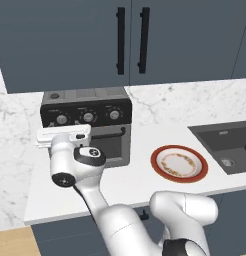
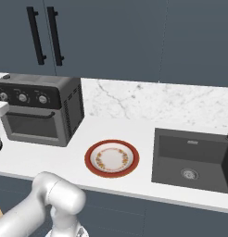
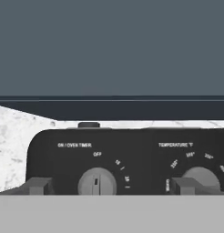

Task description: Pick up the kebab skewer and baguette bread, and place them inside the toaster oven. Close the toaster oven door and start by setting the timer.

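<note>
Counter point(image 1: 125, 187); arm-hidden toaster oven door point(image 1: 112, 145)

The toaster oven point(image 2: 41, 109) looks like matt black and grey metal, its knobs point(image 1: 88, 117) brushed silver; the counter point(image 2: 134, 104) is smooth plain white; the plate point(image 2: 111, 159) — glossy ceramic; the sink point(image 2: 192, 159) — dull dark composite.

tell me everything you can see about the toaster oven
The toaster oven is a boxy black and silver-grey unit on the white counter against the marble backsplash, below dark cabinets. Three round silver knobs line its black top panel; the timer knob points to off. Its dark glass door is shut, with a bar handle. The open gripper faces the knobs.
</note>
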